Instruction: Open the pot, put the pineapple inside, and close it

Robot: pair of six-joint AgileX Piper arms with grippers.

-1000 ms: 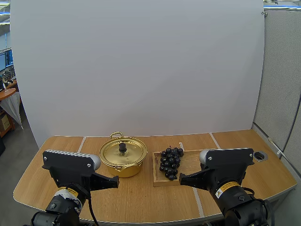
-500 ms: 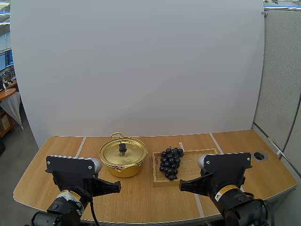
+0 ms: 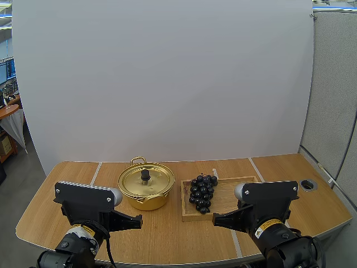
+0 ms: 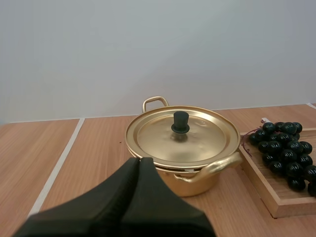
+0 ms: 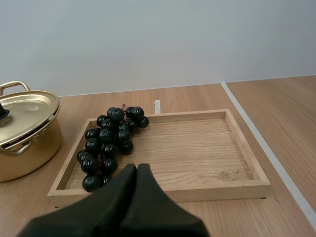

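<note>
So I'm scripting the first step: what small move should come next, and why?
Probably open the left gripper and ease it forward toward the knob. The lid sits closed on the pot, that gripper is shut and short of it, and the grapes lie on the tray, so nothing can go in yet.

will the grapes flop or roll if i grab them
Probably floppy: the grapes are many round berries in a loose bunch, so it may sag when lifted. Glossy skins look slippery. Pushed, it likely drags, not rolls, inside the tray rim.
</note>
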